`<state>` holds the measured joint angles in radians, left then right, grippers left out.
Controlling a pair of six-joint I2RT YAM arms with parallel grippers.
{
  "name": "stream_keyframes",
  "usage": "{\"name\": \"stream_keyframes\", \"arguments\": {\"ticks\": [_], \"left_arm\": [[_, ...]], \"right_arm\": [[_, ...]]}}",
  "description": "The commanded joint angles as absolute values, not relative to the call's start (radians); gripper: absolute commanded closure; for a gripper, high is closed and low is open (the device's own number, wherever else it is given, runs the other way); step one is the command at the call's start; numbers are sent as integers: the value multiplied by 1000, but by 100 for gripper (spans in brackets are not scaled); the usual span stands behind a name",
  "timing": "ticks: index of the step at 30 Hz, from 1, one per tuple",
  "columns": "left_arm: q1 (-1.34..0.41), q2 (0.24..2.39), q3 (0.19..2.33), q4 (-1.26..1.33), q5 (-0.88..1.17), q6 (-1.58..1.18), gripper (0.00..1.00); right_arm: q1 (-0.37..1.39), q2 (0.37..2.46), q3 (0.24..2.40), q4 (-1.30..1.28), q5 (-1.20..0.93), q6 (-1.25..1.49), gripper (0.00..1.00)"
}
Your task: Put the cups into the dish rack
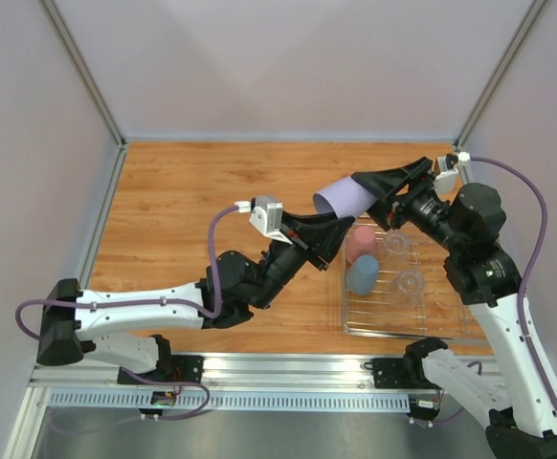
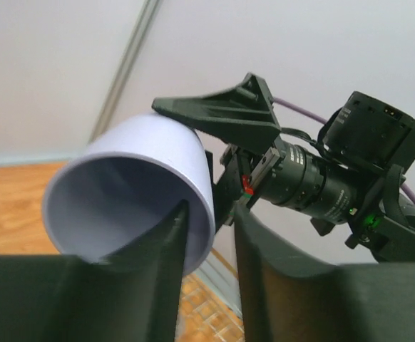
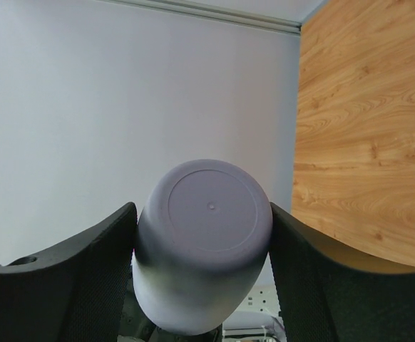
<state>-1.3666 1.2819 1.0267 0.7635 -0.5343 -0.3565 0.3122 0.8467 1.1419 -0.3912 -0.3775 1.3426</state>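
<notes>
The lavender cup (image 1: 344,198) hangs on its side in the air above the rack's far left corner, between my two grippers. My right gripper (image 1: 369,194) is shut on its base end, a finger pressing each side of the cup (image 3: 204,263). My left gripper (image 2: 211,214) is at the rim of the cup (image 2: 136,185): one finger is inside the mouth, the other stands outside with a visible gap, so it is open. The dish rack (image 1: 403,332) lies at the right front, holding the pink cup (image 1: 360,244), the blue cup (image 1: 363,274) and two clear tumblers (image 1: 394,244) (image 1: 409,283).
White walls close the wooden table on the left, far and right sides. A metal rail (image 1: 278,368) carrying both arm bases runs along the near edge. The right arm (image 1: 475,229) reaches over the rack's far right side.
</notes>
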Motion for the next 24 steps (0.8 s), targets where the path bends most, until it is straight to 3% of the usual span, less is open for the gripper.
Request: {"name": "stream_keyframes", "arguments": {"ticks": [1,4,7,12,16,21,24], "left_arm": [[-1368,1298,1065,720,-497,-356,54],[-1368,1282,1069,674,-506,-356,13],[-1367,1241,1088,540,-587,-388,0],[-1367,1128,1094,286,-713,-423,0],[-1365,1013,1025,123,-843,-508,0],[-1338,925,934,14,-879,-592,0],[-1330,960,972,-132,-839,-658,0]], "right_arm": [[324,847,1209,-423,-376,1232,94],[322,845,1251,-535,-318,1105,99],[322,833,1281,-652,-261,939,100],[322,726,1312,-912,-45,646,100],[324,565,1191,-1029,168,529,100],[322,350,906,-991,207,502,99],[322,259,871,-980,216,496,100]]}}
